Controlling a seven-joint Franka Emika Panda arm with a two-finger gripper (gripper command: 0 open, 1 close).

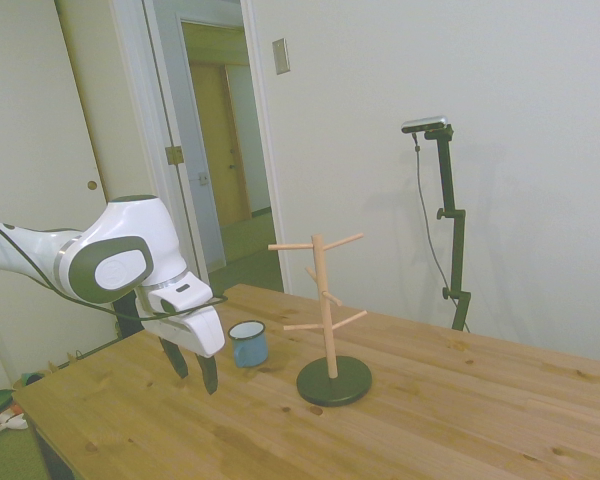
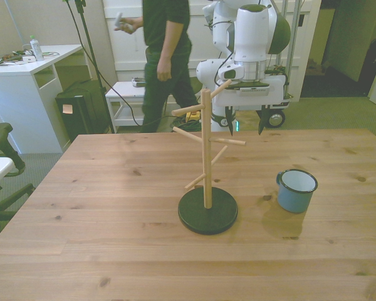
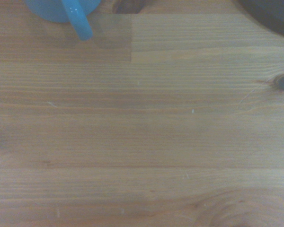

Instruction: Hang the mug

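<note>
Above the wooden table (image 1: pixel 460 400), the gripper (image 1: pixel 193 372) hung with its two dark fingers (image 1: pixel 209 374) pointing down and spread apart, nothing between them. In the side view the fingertips stood well above the boards, and the white arm (image 1: pixel 115 262) ran back from the wrist toward that picture's left edge.

Just beyond the gripper in the side view, and not touching it, the mug (image 1: pixel 248 343) stood upright on the table, blue outside, white inside, with a dark rim. The front view showed the mug (image 2: pixel 296 190) in front of the gripper (image 2: pixel 245 120) and toward the front view's right, its mouth facing up. The wrist view caught only the mug's lower edge and its blue handle (image 3: pixel 77 20), the handle pointing back toward the camera.

Farther from the gripper than the mug in the side view stood the wooden peg stand (image 1: pixel 326 305), a pale post with slanted pegs on a round dark base (image 1: pixel 334 381). It was much taller than the mug and stood apart from it. No peg carried anything.

Behind the table, in the front view, a person (image 2: pixel 165 56) in dark clothes stood beside the robot's base, near a white desk (image 2: pixel 25 69).
</note>
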